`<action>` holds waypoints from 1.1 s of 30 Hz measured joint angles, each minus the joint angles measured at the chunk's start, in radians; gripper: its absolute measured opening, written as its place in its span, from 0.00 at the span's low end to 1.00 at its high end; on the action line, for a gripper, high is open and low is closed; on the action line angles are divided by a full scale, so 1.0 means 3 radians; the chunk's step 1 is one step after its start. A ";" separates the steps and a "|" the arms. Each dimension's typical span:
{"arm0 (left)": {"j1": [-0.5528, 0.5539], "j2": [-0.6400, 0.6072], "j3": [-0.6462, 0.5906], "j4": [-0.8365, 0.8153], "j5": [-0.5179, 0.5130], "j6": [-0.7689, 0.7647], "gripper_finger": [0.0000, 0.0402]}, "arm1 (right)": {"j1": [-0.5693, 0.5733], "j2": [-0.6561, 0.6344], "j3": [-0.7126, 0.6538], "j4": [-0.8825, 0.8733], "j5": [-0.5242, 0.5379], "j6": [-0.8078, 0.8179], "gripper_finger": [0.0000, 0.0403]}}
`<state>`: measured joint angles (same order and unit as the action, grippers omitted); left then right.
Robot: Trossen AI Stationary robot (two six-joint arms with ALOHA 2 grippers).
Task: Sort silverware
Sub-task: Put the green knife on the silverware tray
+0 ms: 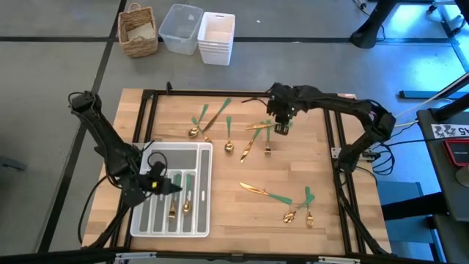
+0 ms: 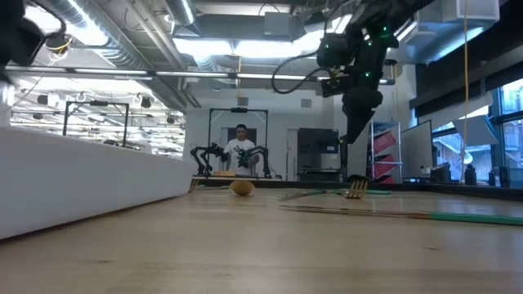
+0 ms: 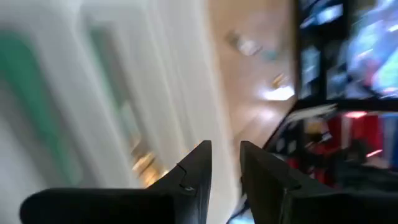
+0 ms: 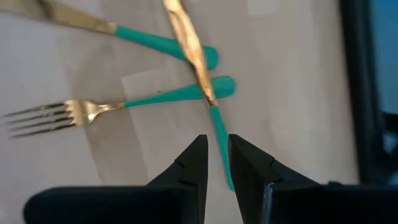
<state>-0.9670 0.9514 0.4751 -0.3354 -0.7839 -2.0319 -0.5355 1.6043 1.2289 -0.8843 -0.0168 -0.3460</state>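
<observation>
Lighting evenly and brightly from ceiling strip lights (image 2: 221, 28), glaring white in the low view. Casting only soft, short shadows on the wooden table (image 1: 322, 220) in the high view. Smearing heavily with motion blur across the left wrist view, leaving the white tray (image 3: 93, 93) streaked. Blurring slightly in the right wrist view, glinting off the gold fork (image 4: 62, 113).

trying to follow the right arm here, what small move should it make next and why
Probably lower straight down and close. The right gripper hovers above the table with its jaws slightly apart, straddling the green handle of a knife that lies across a fork. Gripping that top piece first should lift it without dragging the fork beneath.
</observation>
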 joint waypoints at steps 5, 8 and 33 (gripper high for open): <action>0.0051 -0.0068 0.0004 0.0208 -0.0644 0.0367 0.19 | -0.0283 0.0006 0.0000 0.0024 -0.0445 -0.0139 0.16; 0.0128 -0.0071 0.0005 0.0310 -0.0793 0.0575 0.19 | -0.0381 0.0006 -0.0007 0.0039 -0.0620 -0.0336 0.16; 0.0522 -0.0072 0.0005 0.0277 -0.0812 0.0867 0.19 | -0.0398 0.0015 -0.0948 0.1289 -0.0540 -0.0911 0.16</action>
<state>-0.8103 0.9298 0.4767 -0.2523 -1.0275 -1.7718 -0.6548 1.6088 0.9444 -0.4976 -0.1789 -0.6193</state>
